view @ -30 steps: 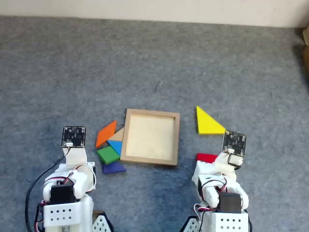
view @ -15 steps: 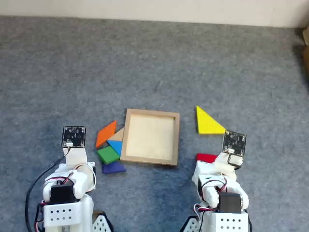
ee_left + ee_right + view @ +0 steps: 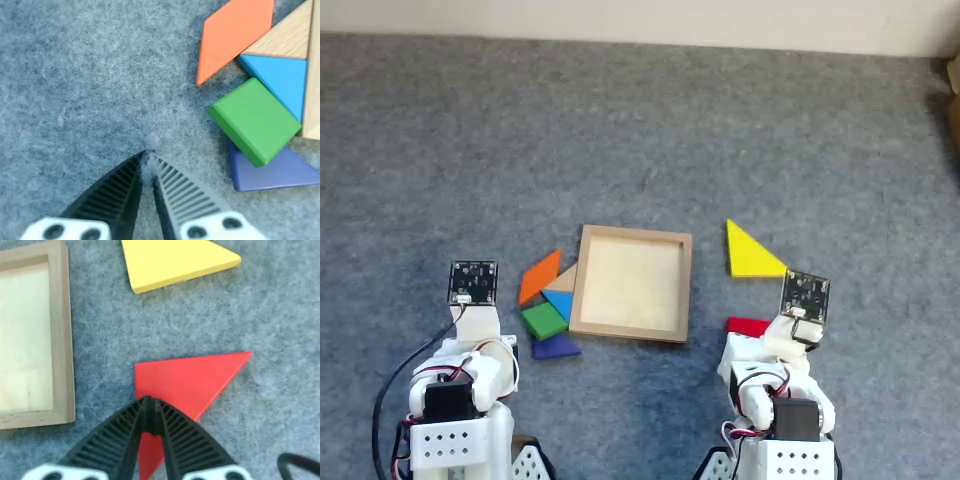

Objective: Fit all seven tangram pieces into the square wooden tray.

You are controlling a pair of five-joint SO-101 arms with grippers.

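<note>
From above, nothing has shifted since a second ago: both arms sit just as they were, low at the near edge of the grey carpet (image 3: 470, 150), with a pale strip of wall (image 3: 620, 20) at the far side and something brown at the right edge (image 3: 954, 95), perhaps a box. The square wooden tray (image 3: 632, 331) lies between the arms with nothing in it. Against its left side cluster the orange piece (image 3: 539, 276), plain wood triangle (image 3: 566, 279), blue triangle (image 3: 558, 301), green square (image 3: 544, 320) and purple triangle (image 3: 556, 346). The yellow triangle (image 3: 751, 252) and red triangle (image 3: 748, 326) lie to its right. The small dark board on each wrist (image 3: 473, 283) carries marks too small to read. In the left wrist view, the left gripper (image 3: 148, 159) has its jaws pressed together over bare carpet, apart from the green square. In the right wrist view, the right gripper (image 3: 149, 405) is likewise closed, its tips over the red triangle, holding nothing.
</note>
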